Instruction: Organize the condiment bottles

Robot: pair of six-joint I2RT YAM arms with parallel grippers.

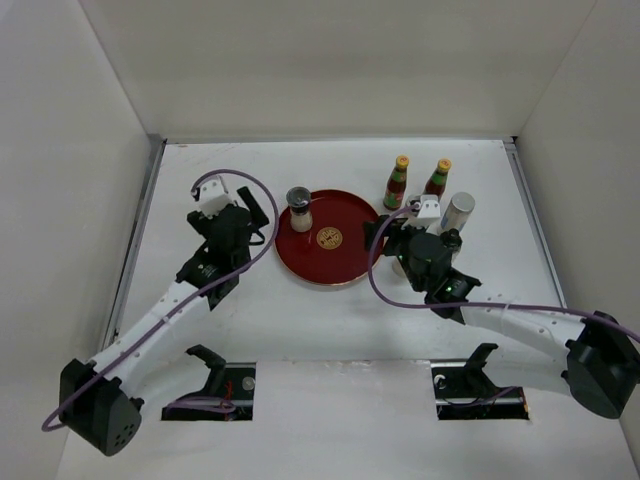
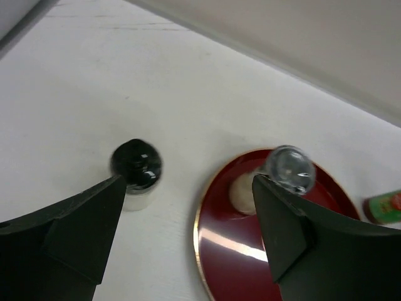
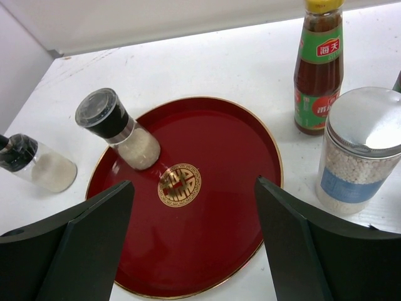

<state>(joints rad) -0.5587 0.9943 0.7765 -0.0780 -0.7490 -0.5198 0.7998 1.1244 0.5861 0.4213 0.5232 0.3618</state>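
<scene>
Both claws gape empty — left gripper (image 2: 188, 185) above the dark-lidded jar (image 2: 136, 172) left of the red tray (image 3: 207, 251); right gripper (image 3: 194, 185) could topple the silver-topped jar (image 3: 360, 150) just beside its right finger.

A round red tray (image 1: 345, 265) with a thin gold rim lies flat on the white bench (image 1: 300, 320), and a round gold emblem (image 1: 329, 238) sits at the tray's middle. Plain white walls (image 1: 330, 60) rise behind the tray and well off to both of its sides, with a gray strip (image 1: 135, 240) running along the bench edge at the foot of the wall left of the tray. Nearer than the tray and well apart from it, 2 rectangular cut-outs (image 1: 240, 388) open in the bench, 1 to each side.
</scene>
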